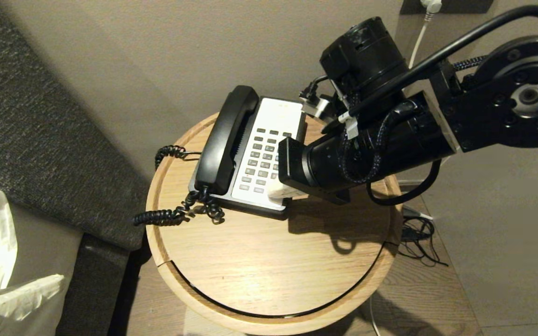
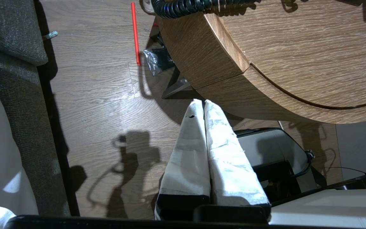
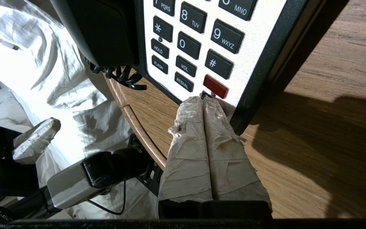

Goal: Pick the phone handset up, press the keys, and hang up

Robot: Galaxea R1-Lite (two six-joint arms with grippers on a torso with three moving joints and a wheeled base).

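Observation:
The black phone handset point(image 1: 227, 140) lies in its cradle on the left side of the phone base point(image 1: 284, 108), with its coiled cord point(image 1: 171, 214) trailing over the table edge. The handset end also shows in the right wrist view point(image 3: 106, 31). The dark grey keys point(image 1: 262, 158) sit in rows on the white faceplate. My right gripper point(image 3: 203, 99) is shut and empty. Its tips rest at the near edge of the faceplate, just below the red key point(image 3: 215, 86) and beside the other keys point(image 3: 195, 41). My left gripper point(image 2: 201, 103) is shut and empty, parked low beside the table.
The phone stands at the back of a round wooden table point(image 1: 273, 261). A grey upholstered seat point(image 1: 40, 116) and white cloth point(image 3: 43, 63) lie to the left. Cables point(image 1: 418, 233) lie on the floor at the right. A red stick point(image 2: 135, 31) lies on the floor.

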